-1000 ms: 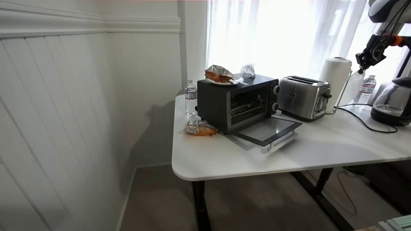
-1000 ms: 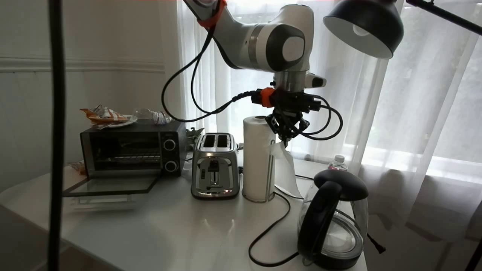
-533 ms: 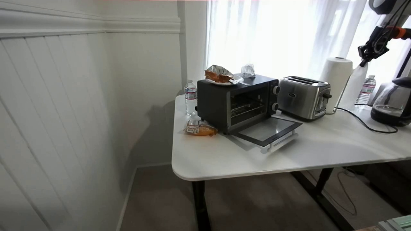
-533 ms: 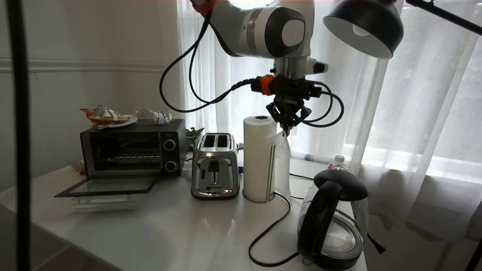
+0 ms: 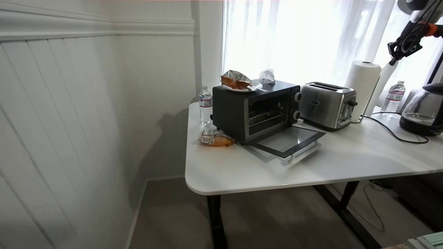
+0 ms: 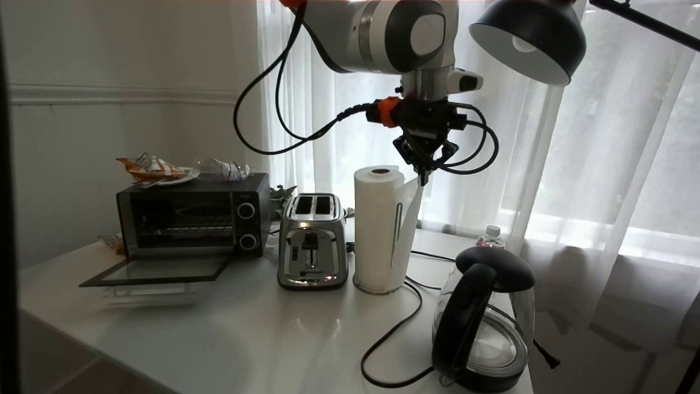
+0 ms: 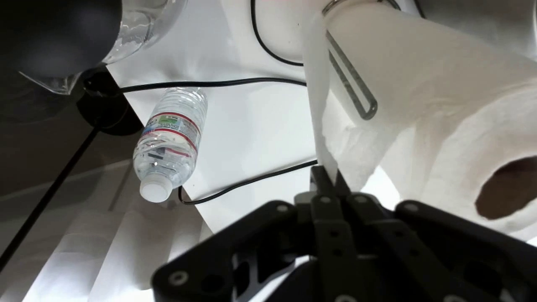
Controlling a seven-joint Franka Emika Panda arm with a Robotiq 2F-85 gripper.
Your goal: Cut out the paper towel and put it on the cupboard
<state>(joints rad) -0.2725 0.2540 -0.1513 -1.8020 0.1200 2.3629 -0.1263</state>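
Observation:
The paper towel roll [image 5: 362, 90] stands upright beside the toaster in both exterior views [image 6: 374, 235] and at right in the wrist view [image 7: 428, 79]. A loose sheet [image 6: 410, 227] slants from my gripper down along the roll's side. In the wrist view the sheet [image 7: 316, 84] shows as a narrow folded strip running into the jaws. My gripper [image 6: 423, 179] is shut on the sheet's upper corner, level with the roll's top and just beside it; its fingertips [image 7: 329, 180] pinch the paper. The cupboard, a white tabletop [image 5: 263, 176], lies under everything [image 6: 235, 339].
A silver toaster [image 6: 313, 241] and an open toaster oven [image 6: 191, 219] stand beside the roll. A glass kettle [image 6: 484, 323], its black cord and a water bottle [image 7: 172, 142] are on the opposite side. A wire holder arm [image 7: 352, 77] rises against the roll. A lamp [image 6: 530, 41] hangs above.
My gripper has risen and shifted slightly away from the roll, still holding the sheet. The sheet is pulled upward and now hangs closer against the roll's side; its lower end has lifted.

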